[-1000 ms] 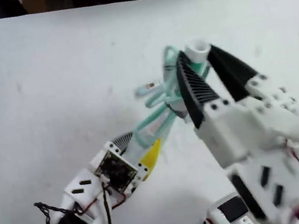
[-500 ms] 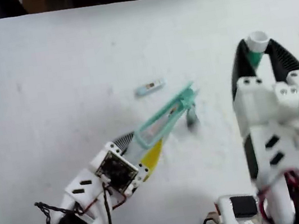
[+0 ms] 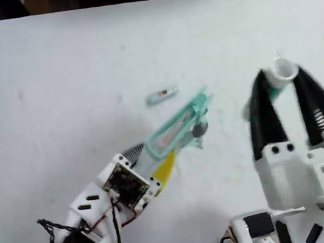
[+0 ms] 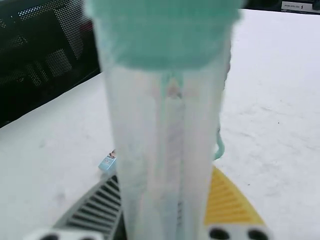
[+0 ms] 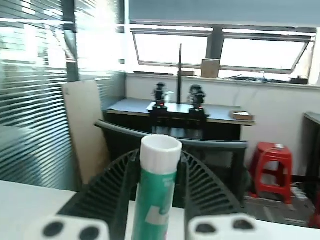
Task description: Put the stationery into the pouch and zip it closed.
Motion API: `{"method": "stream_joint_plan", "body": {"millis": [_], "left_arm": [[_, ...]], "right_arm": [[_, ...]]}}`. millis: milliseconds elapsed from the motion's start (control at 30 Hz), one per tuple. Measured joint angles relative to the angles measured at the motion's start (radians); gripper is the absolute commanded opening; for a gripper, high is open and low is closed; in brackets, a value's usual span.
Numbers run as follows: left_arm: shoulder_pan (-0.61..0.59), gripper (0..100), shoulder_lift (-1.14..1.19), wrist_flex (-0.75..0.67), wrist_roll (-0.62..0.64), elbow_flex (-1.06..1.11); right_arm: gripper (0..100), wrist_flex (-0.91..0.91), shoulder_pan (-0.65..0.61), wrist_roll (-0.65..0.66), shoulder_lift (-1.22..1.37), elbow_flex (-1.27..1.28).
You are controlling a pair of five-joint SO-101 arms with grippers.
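Two grasps: left gripper [image 3: 150, 160] clamps the pouch [image 3: 178, 128] steady for loading; right gripper [image 3: 279, 75] clenches the glue stick [image 5: 156, 200], ready for insertion.

Both arms [image 3: 95, 206] are white with dark screws [image 3: 275, 150] and black-red cables [image 3: 109, 228]; right claw [image 3: 279, 81] black, left claw [image 3: 150, 160] grey and yellow.

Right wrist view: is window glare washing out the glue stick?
Right wrist view: the windows and blinds blow out bright, but the glue stick in the right end effector is readable. High view: the table is evenly lit, no glare on the pouch.
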Motion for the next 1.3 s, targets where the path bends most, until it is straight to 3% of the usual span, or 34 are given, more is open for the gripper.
{"method": "stream_joint_plan", "body": {"millis": [167, 300, 433, 967, 1300], "left_arm": [[0.0, 16, 0.0, 0.0, 0.0, 0.0], [0.0, 16, 0.0, 0.0, 0.0, 0.0], [0.0, 16, 0.0, 0.0, 0.0, 0.0], [-0.048, 16, 0.005, -0.015, 0.0, 0.0], [-0.049, 16, 0.005, -0.015, 0.0, 0.0]], "right_arm": [[1.6, 0.0, -0.227, -0.055, 0.086, 0.0], [1.6, 0.014, -0.31, -0.084, 0.241, 0.006], [1.6, 0.028, -0.322, -0.178, 0.287, 0.02], [1.7, -0.08, -0.341, -0.181, 0.258, 0.236], [1.7, 0.005, -0.496, 0.026, 0.124, 0.245]]}}
